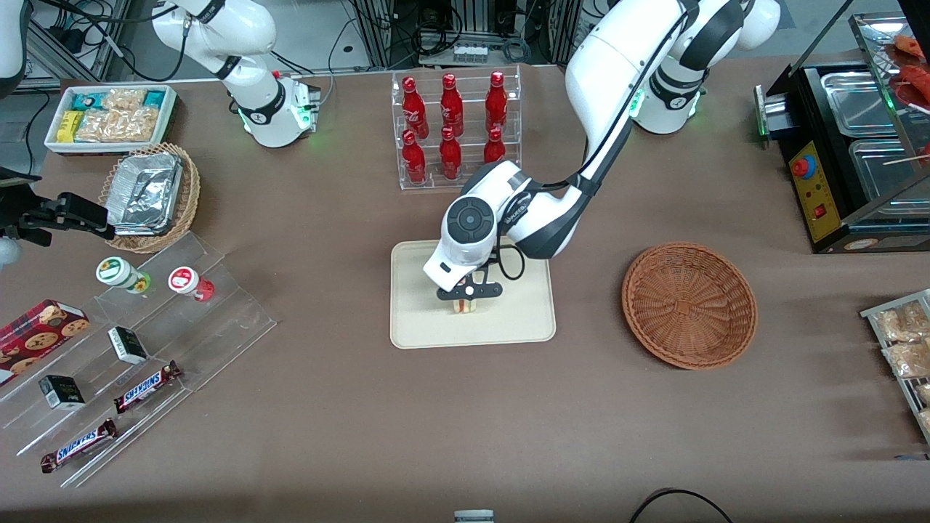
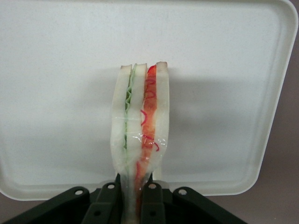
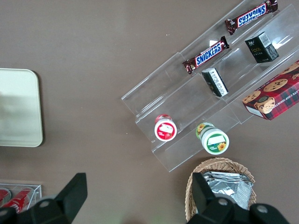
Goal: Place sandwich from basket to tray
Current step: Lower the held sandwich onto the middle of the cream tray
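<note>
The tray (image 1: 407,327) lies in the middle of the worktop (image 1: 349,421). Over it hangs the gripper (image 1: 468,299), and its jaws are clenched on the sandwich (image 1: 465,306), which is just above the tray or touching it. The basket (image 1: 689,305), toward the working arm's end, is empty. I judge this the placing step: next lower, then release.

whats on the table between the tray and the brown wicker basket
Nothing: the front view shows only bare brown tablecloth between the tray and the empty basket. The pincer is over the tray, shut on the sandwich.
</note>
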Motion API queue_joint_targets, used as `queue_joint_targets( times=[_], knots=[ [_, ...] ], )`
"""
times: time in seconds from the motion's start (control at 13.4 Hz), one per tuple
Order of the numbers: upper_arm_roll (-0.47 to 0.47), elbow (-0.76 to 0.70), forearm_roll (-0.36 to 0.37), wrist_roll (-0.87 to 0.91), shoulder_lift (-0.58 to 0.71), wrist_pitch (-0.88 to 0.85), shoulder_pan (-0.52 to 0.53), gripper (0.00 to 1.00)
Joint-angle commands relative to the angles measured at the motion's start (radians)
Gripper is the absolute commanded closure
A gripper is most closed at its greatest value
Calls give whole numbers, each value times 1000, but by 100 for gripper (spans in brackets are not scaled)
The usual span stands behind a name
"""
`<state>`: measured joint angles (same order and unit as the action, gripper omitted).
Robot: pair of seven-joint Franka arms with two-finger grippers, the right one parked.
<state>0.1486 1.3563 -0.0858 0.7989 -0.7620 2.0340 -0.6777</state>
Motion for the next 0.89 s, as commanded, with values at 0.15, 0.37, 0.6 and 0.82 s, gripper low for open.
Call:
queue_joint_targets(
  times=[0.15, 0.37, 0.6, 0.82],
  knots=[
    [-7, -23, -3, -6, -25, -1, -11, 100],
    [-9, -23, 9, 23, -31, 8, -11, 100],
    [-9, -20, 35, 25, -33, 8, -11, 100],
    [-9, -20, 52, 28, -46, 11, -11, 95]
  ],
)
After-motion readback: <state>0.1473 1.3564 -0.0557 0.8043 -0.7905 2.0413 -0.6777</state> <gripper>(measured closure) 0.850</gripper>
